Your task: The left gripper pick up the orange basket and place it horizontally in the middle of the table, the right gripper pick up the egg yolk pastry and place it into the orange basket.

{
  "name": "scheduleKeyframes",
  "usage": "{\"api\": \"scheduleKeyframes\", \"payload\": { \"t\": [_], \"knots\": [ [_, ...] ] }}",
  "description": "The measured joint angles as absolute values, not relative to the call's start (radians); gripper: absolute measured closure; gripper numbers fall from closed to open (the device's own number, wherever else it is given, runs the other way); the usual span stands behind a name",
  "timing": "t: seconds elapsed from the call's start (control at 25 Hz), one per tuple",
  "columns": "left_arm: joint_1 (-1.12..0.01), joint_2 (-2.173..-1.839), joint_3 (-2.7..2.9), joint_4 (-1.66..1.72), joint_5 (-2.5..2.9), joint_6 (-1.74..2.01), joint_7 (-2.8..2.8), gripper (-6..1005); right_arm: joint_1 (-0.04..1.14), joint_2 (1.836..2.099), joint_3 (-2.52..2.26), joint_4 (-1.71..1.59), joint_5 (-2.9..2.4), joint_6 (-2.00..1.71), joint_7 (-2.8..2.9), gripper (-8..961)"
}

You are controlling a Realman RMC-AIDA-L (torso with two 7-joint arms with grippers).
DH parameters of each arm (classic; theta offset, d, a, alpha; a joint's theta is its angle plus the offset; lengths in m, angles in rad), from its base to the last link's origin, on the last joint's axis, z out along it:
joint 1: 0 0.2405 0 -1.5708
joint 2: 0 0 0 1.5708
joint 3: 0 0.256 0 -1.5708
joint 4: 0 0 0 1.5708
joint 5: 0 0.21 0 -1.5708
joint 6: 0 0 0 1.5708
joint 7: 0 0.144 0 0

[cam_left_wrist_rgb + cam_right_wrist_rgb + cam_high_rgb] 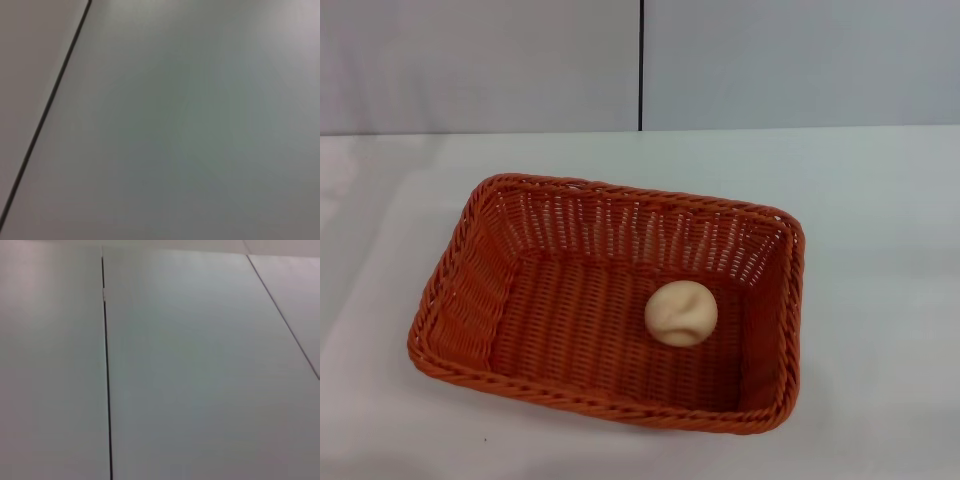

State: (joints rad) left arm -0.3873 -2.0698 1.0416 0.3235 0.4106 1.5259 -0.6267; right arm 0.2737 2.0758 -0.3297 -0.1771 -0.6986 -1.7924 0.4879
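Observation:
The orange basket (450, 300) lies lengthwise across the middle of the white table (880, 250) in the head view, slightly turned. Inside it, on the woven floor toward the right side, rests the egg yolk pastry (681, 313), a pale cream ball with a crease. Neither the left gripper nor the right gripper shows in any view. Both wrist views show only grey panels with dark seams.
A grey panelled wall (770, 60) with a vertical dark seam rises behind the table. Bare white tabletop surrounds the basket on all sides.

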Motion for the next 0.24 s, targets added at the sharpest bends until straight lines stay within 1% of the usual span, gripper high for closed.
{"api": "scheduleKeyframes", "payload": {
  "t": [0.24],
  "knots": [
    [-0.403,-2.07,1.041,0.307,0.405,1.519,-0.618,258,0.295,2.077,-0.299,-0.168,-0.689,-1.791,0.466,269]
  ]
}}
